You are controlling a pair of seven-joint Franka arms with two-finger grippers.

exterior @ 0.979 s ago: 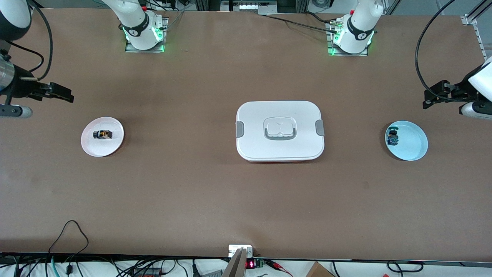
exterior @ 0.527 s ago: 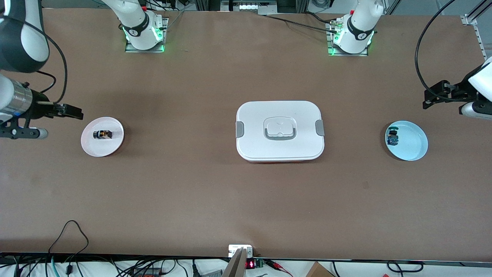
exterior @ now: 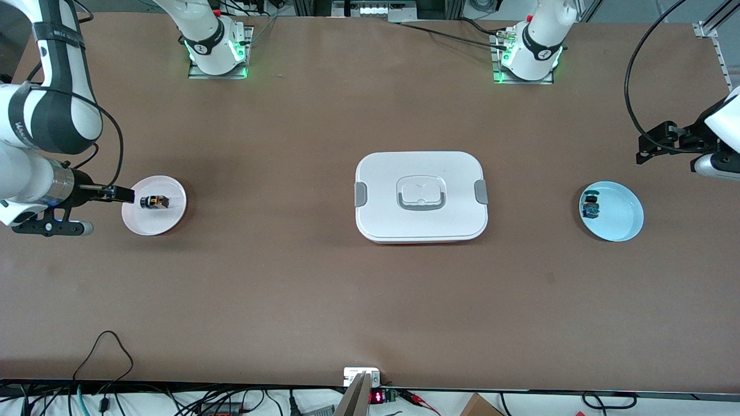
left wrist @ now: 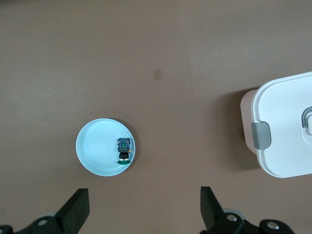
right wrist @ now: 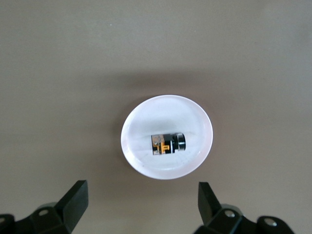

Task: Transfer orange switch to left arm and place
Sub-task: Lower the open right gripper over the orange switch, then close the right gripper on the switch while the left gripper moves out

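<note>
I hold right tool [exterior: 118,193] spread wide above pink plate [exterior: 173,219], lining up on orange switch [exterior: 154,201] lying there. Left tool [exterior: 650,144] waits released near blue plate [exterior: 627,222]; box [exterior: 421,173] sits between plates.

Brown table [exterior: 289,289], perhaps matte.

The right arm [exterior: 40,115] is running off the front view's edge, so its upper links are not showing. The left arm [exterior: 720,141] is also being cut by that view's edge, with only its wrist end visible. In both wrist views the grippers' bodies are being cropped, leaving only the fingertips [left wrist: 75,209] [right wrist: 73,200] showing. The box [left wrist: 287,126] is running out of the left wrist view. The orange switch [exterior: 154,201] is appearing too small for detail in the front view.
</note>
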